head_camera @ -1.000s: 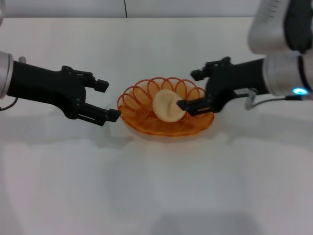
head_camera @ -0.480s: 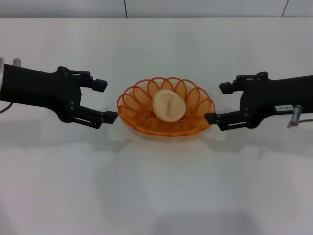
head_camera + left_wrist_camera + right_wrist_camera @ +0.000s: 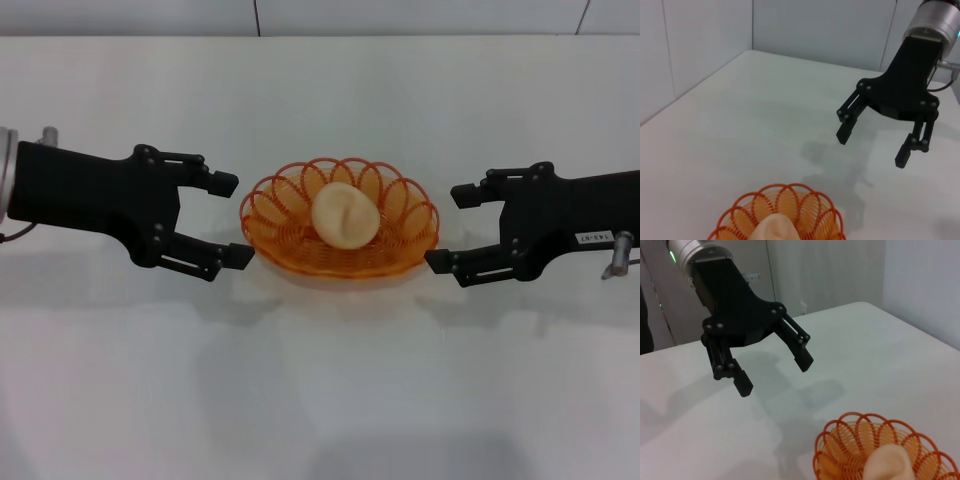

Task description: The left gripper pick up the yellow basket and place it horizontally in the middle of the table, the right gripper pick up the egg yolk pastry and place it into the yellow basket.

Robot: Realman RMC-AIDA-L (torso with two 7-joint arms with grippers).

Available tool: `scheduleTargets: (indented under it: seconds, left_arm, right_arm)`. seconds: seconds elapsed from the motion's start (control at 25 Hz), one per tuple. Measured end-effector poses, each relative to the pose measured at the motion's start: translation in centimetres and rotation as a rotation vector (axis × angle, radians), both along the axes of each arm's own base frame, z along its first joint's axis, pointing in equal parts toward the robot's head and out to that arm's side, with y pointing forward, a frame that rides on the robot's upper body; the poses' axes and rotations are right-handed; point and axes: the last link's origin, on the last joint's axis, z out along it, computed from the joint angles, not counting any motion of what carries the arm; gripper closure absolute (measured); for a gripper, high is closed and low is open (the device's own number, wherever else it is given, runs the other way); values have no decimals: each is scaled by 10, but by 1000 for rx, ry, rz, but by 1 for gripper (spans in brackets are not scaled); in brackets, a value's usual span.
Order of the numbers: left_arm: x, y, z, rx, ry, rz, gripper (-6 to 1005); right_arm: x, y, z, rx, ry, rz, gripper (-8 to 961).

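Observation:
The orange basket [image 3: 400, 246] lies lengthwise in the middle of the white table [image 3: 320, 380]. The egg yolk pastry [image 3: 345, 215] rests inside it. My left gripper [image 3: 232, 220] is open and empty just left of the basket's rim. My right gripper [image 3: 448, 228] is open and empty just right of the rim. The left wrist view shows the basket [image 3: 740, 207], the pastry [image 3: 775, 231] and the right gripper [image 3: 871, 147] beyond them. The right wrist view shows the basket [image 3: 840, 427], the pastry [image 3: 890, 465] and the left gripper [image 3: 775, 375].
White walls border the table's far edge [image 3: 320, 37]. The bare tabletop stretches in front of the basket and behind it.
My right gripper has drawn back rightward out of the basket, leaving the pastry inside. My left gripper has shifted slightly toward the basket's left rim.

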Motion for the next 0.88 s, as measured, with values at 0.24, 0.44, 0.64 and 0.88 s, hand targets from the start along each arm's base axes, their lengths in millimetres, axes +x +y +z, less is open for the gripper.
scheduleTargets:
  seconds: [0.24, 0.44, 0.64, 0.88]
  left_arm:
    - [0, 0, 0, -1, -2, -2, 124]
    - [1, 0, 0, 0, -2, -2, 124]
    - [2, 0, 0, 2, -11, -6, 124]
    - [2, -1, 0, 1, -16, -3, 124]
  right_arm:
    - [-1, 0, 0, -10, -4, 7, 138]
    - [-2, 0, 0, -10, -6, 9, 138]
    - [-3, 0, 0, -9, -8, 13, 138]
    - [-3, -1, 0, -12, -8, 13, 138]
